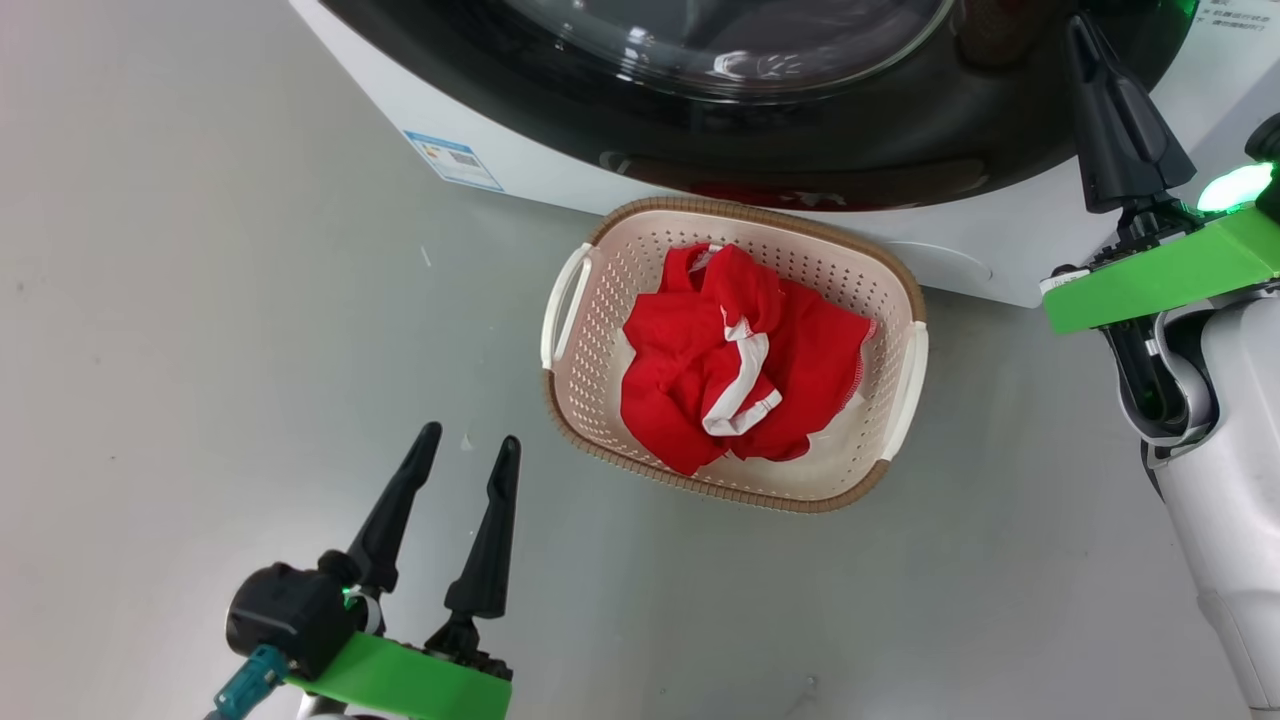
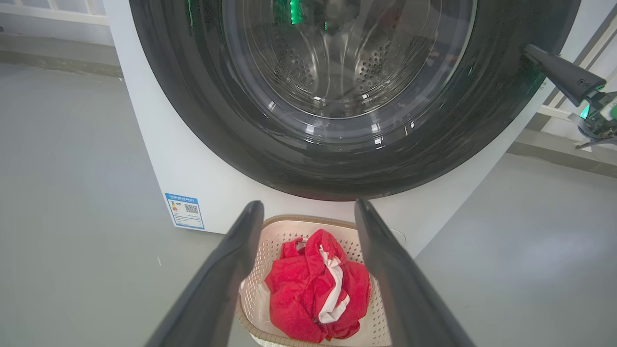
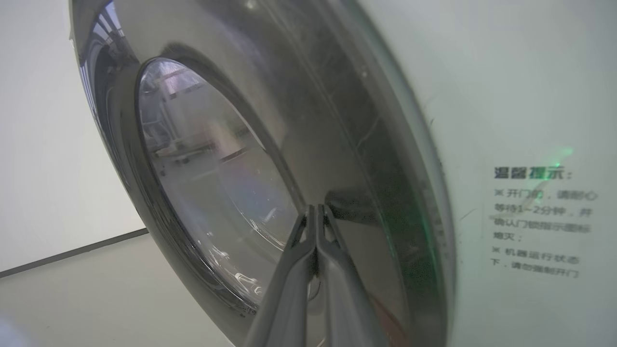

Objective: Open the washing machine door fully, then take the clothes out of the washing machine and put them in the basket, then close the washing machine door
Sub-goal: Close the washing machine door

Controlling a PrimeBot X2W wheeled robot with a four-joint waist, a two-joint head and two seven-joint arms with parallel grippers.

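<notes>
The washing machine door [image 1: 800, 150] with its glossy black rim lies flat against the white washing machine [image 1: 520, 150], its glass bowl [image 2: 337, 72] showing the steel drum behind. The red clothes [image 1: 735, 360] with white trim lie bunched in the cream basket [image 1: 600, 300] on the floor just before the machine. My right gripper [image 3: 315, 208] is shut, its tips pressed against the door's black rim [image 3: 347, 159] at the right side; it is also seen from the head [image 1: 1078, 25]. My left gripper [image 1: 470, 440] hovers open and empty, left of and nearer than the basket [image 2: 284, 231].
Grey floor [image 1: 200, 300] spreads to the left and in front of the basket. A blue label [image 1: 452, 160] sits low on the machine's front. A printed notice [image 3: 535, 221] is on the white panel right of the door. A wall base runs behind the machine.
</notes>
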